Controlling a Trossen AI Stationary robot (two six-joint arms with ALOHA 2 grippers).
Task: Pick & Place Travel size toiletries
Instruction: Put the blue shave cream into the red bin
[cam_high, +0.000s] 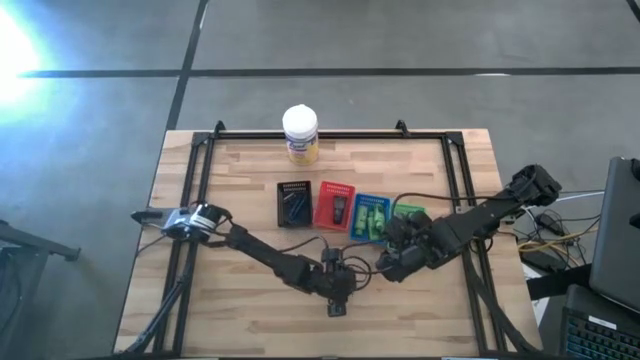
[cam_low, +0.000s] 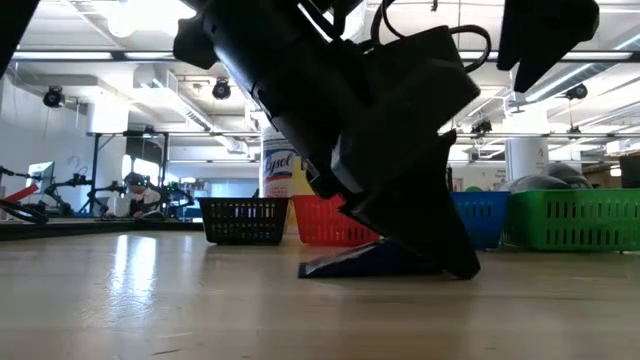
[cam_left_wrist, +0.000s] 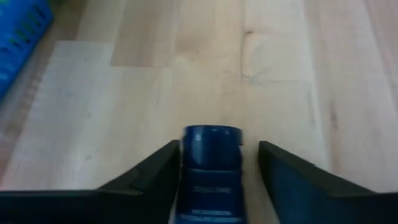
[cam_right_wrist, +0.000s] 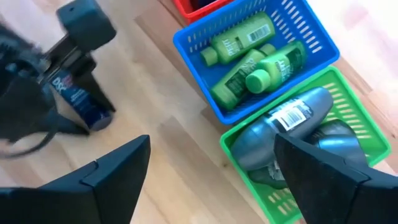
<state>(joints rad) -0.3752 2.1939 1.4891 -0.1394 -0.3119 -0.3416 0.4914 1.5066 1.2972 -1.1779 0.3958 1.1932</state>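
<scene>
Left gripper (cam_left_wrist: 214, 180) low at table (cam_high: 250, 300) front centre, fingers (cam_left_wrist: 149, 177) spread either side of dark navy packet (cam_left_wrist: 210, 171), one finger touching its side, other apart; packet lies on bare wood. Right gripper (cam_right_wrist: 211, 180) released, jaws wide, hovering beside blue tray (cam_right_wrist: 186, 40) and green tray (cam_right_wrist: 357, 99). Green tubes (cam_right_wrist: 239, 43) in blue tray, grey bottles (cam_right_wrist: 289, 127) in green tray. Black tray (cam_high: 295, 201) and red tray (cam_high: 335, 205) in same row; yellow jar (cam_high: 300, 135) behind.

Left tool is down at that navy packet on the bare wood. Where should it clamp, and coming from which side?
Clamp the navy packet across its narrow width, near the rounded end, coming from above. It lies flat on the table between the left tool's open fingers, long edges parallel to them.
</scene>
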